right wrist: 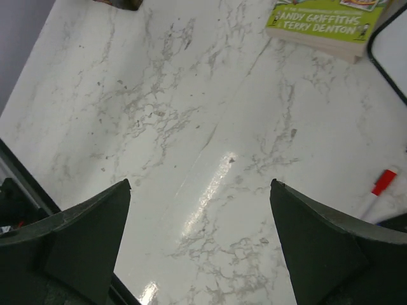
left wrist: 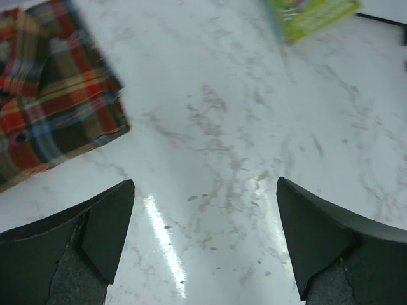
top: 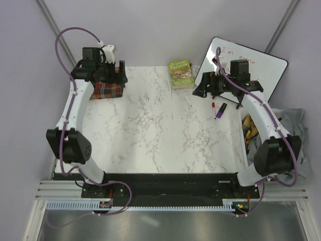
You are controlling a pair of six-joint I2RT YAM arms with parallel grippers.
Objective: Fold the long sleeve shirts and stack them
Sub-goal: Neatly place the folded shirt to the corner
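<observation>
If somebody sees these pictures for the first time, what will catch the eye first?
Likely the folded plaid shirt at the far left corner of the white marble table, bright in red checks. Next, the green book at the far edge and the whiteboard at the far right.

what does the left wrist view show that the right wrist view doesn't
Only the left wrist view: the folded plaid flannel shirt, filling its upper left corner.
Only the right wrist view: a red-capped marker at the right edge, and readable author names on the green book. A dark sliver at its top edge may be the shirt, but that cannot be told.
Both: the white marble tabletop, the green book at the top, and an open claw over bare table, the left claw and the right claw.
</observation>
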